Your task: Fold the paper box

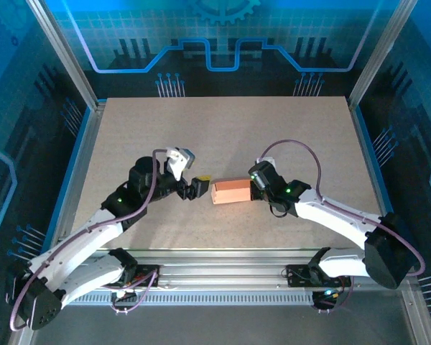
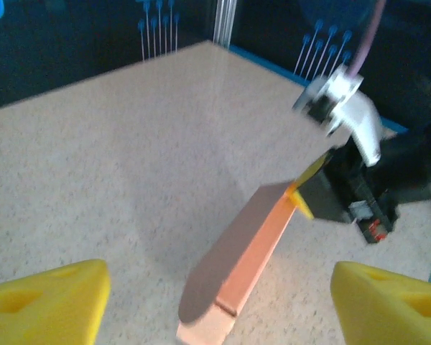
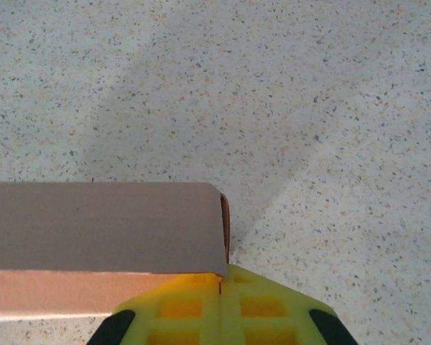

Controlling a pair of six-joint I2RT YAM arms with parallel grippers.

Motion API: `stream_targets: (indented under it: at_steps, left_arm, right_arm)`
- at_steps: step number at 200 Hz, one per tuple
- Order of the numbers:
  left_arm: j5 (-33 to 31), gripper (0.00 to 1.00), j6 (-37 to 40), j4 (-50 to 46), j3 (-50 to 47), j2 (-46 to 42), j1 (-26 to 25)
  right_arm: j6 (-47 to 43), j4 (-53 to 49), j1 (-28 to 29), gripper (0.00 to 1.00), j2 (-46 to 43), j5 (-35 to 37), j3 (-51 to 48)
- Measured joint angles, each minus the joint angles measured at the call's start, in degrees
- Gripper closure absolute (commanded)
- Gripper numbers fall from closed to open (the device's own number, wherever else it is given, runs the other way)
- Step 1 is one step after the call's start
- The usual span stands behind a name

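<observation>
Two grippers bracket the paper box, one at each end, and that line-up is what my next move turns on. The box is held up above the middle of the tabletop, already a slim closed-looking shape. Its long axis runs left to right, straight from one arm to the other. My right gripper is clenched, jaws pressed together, and holds up the right end of the box at its corner. From the right wrist camera I cannot tell how much of the cardboard is pinched between them. My left gripper is released, its jaws standing wide on either side of the left end. From its wrist camera the box slants away toward the upper right, with daylight between cardboard and both jaws. The left arm is therefore the free one and the better placed. I judge it should advance along that axis and squeeze across the narrow width. If it drifts sideways, it could skew the box against the right gripper.
</observation>
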Motion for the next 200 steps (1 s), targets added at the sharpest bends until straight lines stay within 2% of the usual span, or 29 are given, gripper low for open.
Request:
stream_targets:
  at_steps: [27, 63, 110, 200]
  left_arm:
    - [-0.31, 0.33, 3.74, -10.69, 5.84, 6.88, -0.81]
    - [-1.73, 0.42, 12.07, -18.27, 11.72, 13.16, -4.63]
    - [-2.36, 0.53, 16.48, -20.83, 13.77, 18.23, -5.31]
    - [-2.75, 0.7, 17.68, -21.29, 14.43, 23.69, -5.79]
  right_arm:
    - [0.72, -2.89, 0.0, 1.0, 0.0, 0.0, 1.18]
    - [0.85, -7.28, 0.02, 1.0, 0.74, -0.02, 4.02]
    - [0.83, -9.64, 0.24, 1.0, 2.34, -0.02, 6.32]
    - [0.85, -10.54, 0.26, 1.0, 3.19, -0.13, 6.97]
